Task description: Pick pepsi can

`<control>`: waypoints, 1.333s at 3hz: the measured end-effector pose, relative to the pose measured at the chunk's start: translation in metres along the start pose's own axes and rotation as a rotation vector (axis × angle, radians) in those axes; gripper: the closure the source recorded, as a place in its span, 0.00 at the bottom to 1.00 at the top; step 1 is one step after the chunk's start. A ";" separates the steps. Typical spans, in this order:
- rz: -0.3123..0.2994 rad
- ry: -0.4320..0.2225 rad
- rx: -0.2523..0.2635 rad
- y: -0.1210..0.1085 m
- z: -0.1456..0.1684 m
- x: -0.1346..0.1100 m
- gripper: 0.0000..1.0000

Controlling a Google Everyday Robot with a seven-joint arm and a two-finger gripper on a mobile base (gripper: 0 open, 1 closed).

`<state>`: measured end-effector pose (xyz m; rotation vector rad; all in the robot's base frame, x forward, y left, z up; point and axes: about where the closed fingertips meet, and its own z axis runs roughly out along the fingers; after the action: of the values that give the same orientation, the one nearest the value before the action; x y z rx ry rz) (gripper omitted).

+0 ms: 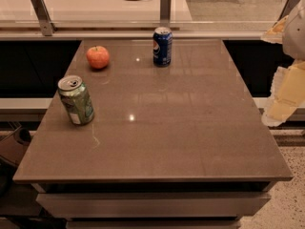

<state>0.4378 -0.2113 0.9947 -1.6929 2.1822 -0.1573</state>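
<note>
Camera view shows a brown table. Off its right edge the pale arm hangs down, cut off by the frame. The jaws of its gripper are open. Well left of the jaws and farther back, the pepsi can stands upright. A green can and an apple sit farther left.

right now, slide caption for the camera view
Pepsi can upright at the table's far edge, apple and green can left of it, tool beyond the right edge.
</note>
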 end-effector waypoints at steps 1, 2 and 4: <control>0.000 0.000 0.000 0.000 0.000 0.000 0.00; 0.064 -0.071 0.023 -0.015 0.005 0.000 0.00; 0.246 -0.310 0.126 -0.064 0.027 -0.019 0.00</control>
<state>0.5092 -0.2065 0.9942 -1.2730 2.0753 0.0321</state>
